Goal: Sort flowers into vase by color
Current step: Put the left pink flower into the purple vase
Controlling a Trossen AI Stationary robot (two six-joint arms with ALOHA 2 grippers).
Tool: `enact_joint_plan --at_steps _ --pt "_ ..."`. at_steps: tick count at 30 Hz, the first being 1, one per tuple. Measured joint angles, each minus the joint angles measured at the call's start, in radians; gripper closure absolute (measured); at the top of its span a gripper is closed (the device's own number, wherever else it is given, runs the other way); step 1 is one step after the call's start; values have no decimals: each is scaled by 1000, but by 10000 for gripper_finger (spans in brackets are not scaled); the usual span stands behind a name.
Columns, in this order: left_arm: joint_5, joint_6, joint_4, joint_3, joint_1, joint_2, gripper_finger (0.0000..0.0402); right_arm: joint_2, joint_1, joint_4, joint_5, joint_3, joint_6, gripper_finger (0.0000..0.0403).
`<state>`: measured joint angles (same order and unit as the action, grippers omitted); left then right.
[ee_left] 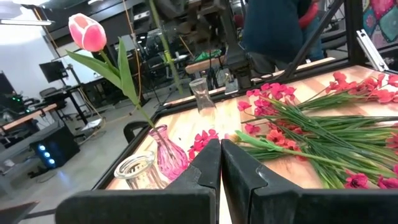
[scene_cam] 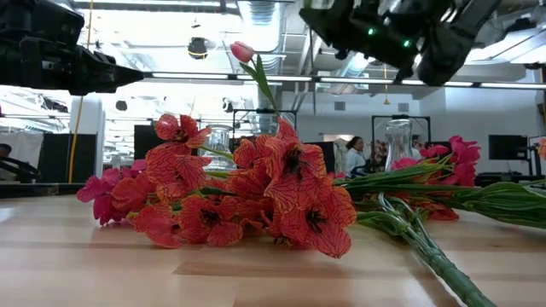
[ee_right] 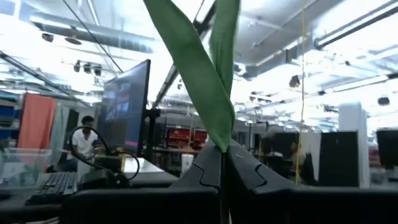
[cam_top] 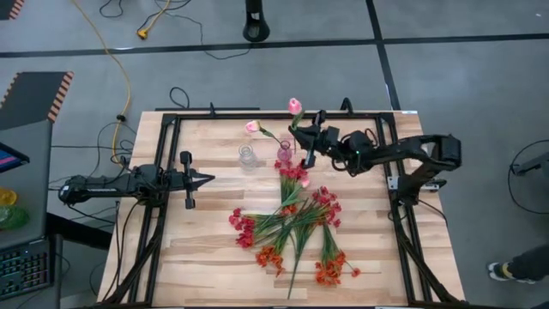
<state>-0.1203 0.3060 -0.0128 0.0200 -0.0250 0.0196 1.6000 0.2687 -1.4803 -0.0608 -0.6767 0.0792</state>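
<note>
Wooden table (cam_top: 206,249): flowers (cam_top: 296,227) heaped near vases (cam_top: 247,157), right tool (cam_top: 302,137) above.

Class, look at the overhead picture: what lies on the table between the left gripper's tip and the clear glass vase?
Nothing: in the high view, only bare wood separates the shut left gripper from the clear vase.
</note>
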Motion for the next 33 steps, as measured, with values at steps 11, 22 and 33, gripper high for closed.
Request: enact_joint_plan --at_steps 11,22,33 --pt "0 10 0 0 0 0 401 202 66 -53 -24 -133 -26 373" --pt "0 7 0 0 0 0 401 220 109 -43 -23 -146 -29 373" --pt "0 7 0 0 0 0 401 254 106 -22 -20 -146 -36 372"
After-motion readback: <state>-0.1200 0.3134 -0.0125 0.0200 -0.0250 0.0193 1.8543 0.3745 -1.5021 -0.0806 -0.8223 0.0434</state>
